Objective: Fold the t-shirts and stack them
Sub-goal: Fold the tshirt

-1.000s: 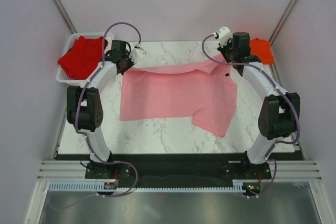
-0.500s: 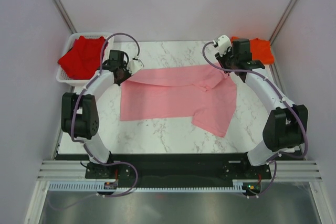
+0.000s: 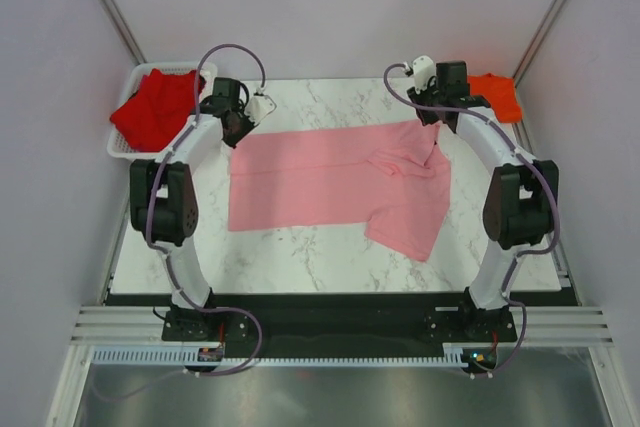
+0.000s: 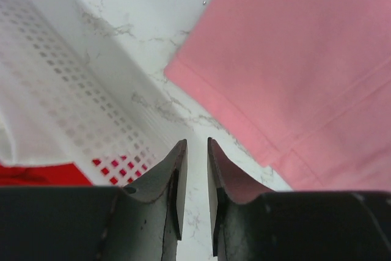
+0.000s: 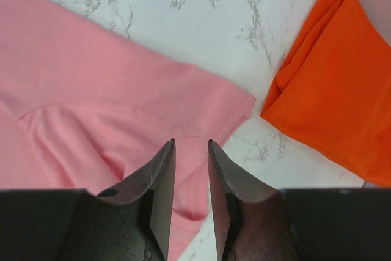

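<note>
pink shirt lies released now, left tool (and right tool) slightly parted, empty.

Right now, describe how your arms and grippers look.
The left arm and right arm have white links, black joint housings and looping purple-grey cables. The left gripper and right gripper each have two dark, tapered fingers.
</note>
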Motion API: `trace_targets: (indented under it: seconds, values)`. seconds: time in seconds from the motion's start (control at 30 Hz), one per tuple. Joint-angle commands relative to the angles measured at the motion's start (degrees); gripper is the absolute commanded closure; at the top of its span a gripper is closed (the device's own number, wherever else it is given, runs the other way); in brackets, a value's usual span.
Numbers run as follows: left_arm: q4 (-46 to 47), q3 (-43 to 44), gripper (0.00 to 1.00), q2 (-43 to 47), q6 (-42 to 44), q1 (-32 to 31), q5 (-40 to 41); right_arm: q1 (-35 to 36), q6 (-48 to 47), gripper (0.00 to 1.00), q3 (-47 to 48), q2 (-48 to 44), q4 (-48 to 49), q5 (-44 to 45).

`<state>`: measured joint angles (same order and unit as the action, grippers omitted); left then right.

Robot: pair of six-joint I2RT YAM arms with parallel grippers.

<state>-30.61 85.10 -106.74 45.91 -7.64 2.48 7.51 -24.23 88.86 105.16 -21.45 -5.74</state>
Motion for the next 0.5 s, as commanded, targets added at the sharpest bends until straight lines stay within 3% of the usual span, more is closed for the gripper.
trace_targets:
  seconds: [0.0,0.13,0.47]
  values:
    - [-6.3,7.7,0.74,-8.1,-6.4,-0.2,-1.5,-0.6,0.4,0.65,5.2,5.1,0.2,-0.6]
    - [-9.8,12.5,0.82,-14.0,-9.0,-0.2,-2.1,-0.9,-0.2,0.66,9.3,11.7,0.2,0.1]
    - [-10.8,18.8,0.86,-23.5,-12.2,-0.1,2.4,-1.4,-1.4,0.68,12.4,19.8,0.2,3.6]
